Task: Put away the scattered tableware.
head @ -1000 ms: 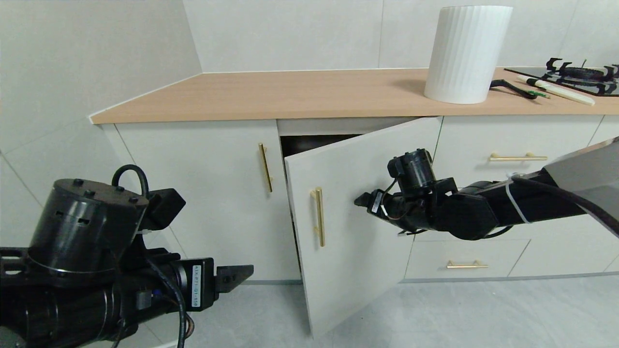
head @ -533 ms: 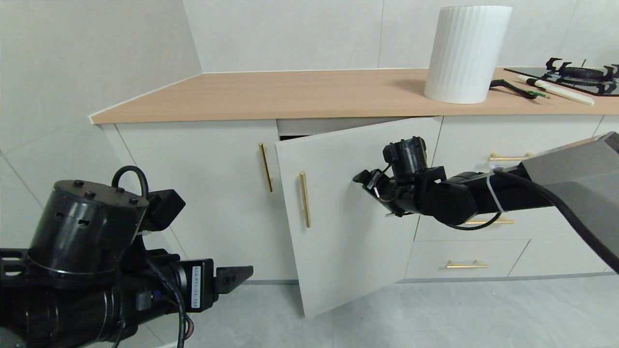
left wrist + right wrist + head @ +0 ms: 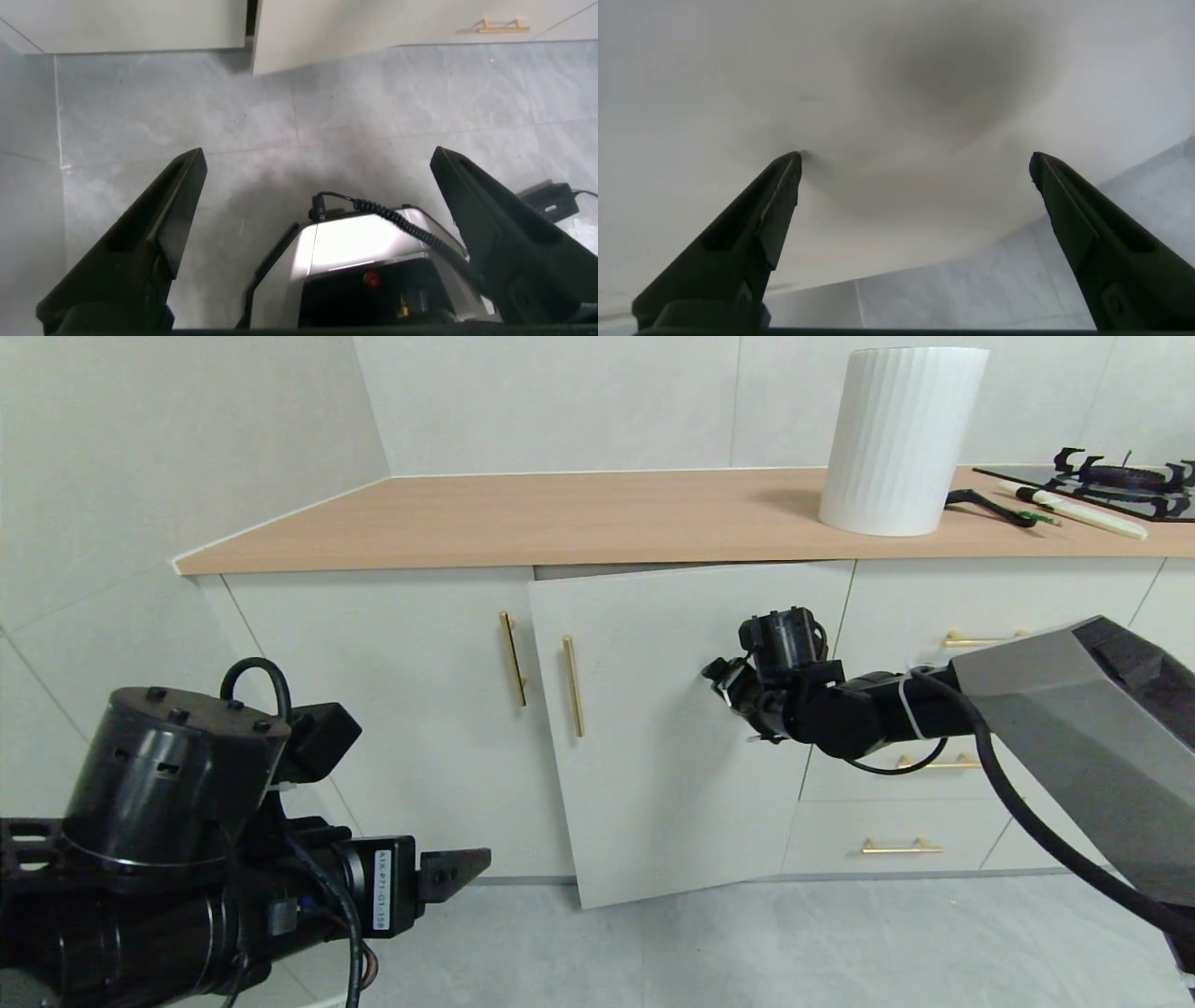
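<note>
The tableware lies on the worktop at its far right: what looks like a black-handled utensil and, just beside it, a pale stick with a black band, though both are too small to name surely. They rest between a tall white ribbed vessel and the black hob, the utensil's near end close to the vessel's foot and the stick's far end by the hob's edge. Under the worktop, below the vessel and a little to its left, the door with a brass handle stands almost shut, swung out slightly, so that its lower corner hangs over the grey floor in front of the cabinet's base. The right gripper sits at the door's face, high up and nearer the hinge side than the handle. In the right wrist view its jaws are spread wide with the white panel just ahead, and one fingertip seems to touch it. To the door's left a second door is shut, and to its right are drawers with brass pulls. The left gripper hangs low at the left, well apart from the door, its jaws spread wide above the floor.
</note>
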Tool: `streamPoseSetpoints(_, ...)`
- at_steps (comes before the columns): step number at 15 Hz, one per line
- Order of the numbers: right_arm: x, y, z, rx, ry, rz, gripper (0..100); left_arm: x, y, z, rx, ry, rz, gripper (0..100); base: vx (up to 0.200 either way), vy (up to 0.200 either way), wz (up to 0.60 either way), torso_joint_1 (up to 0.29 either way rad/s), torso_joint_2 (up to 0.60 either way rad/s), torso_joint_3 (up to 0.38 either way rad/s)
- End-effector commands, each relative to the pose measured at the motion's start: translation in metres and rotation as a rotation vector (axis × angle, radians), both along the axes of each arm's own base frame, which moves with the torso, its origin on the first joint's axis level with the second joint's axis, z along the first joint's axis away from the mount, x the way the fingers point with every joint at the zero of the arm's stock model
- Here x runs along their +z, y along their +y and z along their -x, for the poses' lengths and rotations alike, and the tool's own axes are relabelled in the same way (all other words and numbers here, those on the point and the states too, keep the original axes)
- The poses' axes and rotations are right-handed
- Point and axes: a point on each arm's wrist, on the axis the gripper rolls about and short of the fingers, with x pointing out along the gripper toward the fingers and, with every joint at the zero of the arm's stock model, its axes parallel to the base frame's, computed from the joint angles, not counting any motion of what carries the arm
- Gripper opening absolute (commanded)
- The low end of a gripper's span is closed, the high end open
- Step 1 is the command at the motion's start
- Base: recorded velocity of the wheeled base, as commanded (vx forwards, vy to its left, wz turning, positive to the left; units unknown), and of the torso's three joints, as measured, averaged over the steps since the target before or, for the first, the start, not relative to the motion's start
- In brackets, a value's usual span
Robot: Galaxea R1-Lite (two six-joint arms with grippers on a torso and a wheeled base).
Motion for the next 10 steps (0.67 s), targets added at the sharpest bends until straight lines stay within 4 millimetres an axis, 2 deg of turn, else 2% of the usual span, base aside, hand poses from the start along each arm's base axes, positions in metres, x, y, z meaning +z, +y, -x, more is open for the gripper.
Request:
streamPoseSetpoints(1, -0.009, -0.002, -0.007, -0.014, 0.007, 0.004, 100, -0.001, 0.0, 0.0, 0.0, 0.003, -0.002, 100, 0.0, 0.0, 0.0, 0.0, 0.0, 0.0)
streamPoseSetpoints(10, -0.019, -0.008, -0.024, -0.082, -0.014, 0.02, 100, -0.001, 0.0, 0.0, -0.001, 0.002, -0.003, 100, 0.0, 0.0, 0.0, 0.0, 0.0, 0.0)
